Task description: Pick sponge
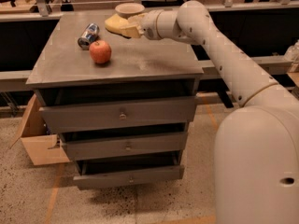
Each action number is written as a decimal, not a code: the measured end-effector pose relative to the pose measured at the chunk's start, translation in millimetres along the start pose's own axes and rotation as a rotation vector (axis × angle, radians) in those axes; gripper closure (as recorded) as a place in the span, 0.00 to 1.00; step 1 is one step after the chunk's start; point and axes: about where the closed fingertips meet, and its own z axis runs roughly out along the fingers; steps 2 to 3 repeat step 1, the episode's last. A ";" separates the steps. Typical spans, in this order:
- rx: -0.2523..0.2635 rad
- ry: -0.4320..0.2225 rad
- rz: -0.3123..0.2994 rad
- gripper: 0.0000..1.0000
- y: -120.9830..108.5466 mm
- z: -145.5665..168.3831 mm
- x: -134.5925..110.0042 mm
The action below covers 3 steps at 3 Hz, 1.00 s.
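Gripper point(130, 27): I see it clamped on the sponge point(113, 23), beside the bowl point(130, 8).
Done: grasp; sponge seems clear of the surface point(149, 59).
Left: I'd judge nothing much.

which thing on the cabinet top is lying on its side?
The metal can, tipped over just behind the apple. The apple and bowl sit upright; the sponge is held in the tool, near the bowl.

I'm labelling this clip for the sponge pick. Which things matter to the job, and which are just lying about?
Job: sponge, held above the tabletop; gripper, shut on it by the bowl.
Lying about: apple, can, bowl, cardboard box.
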 end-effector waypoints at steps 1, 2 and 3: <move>0.000 0.000 0.000 1.00 0.1 0.2 0.0; 0.000 0.000 0.000 1.00 0.1 0.2 0.0; 0.000 0.000 0.000 1.00 0.1 0.2 0.0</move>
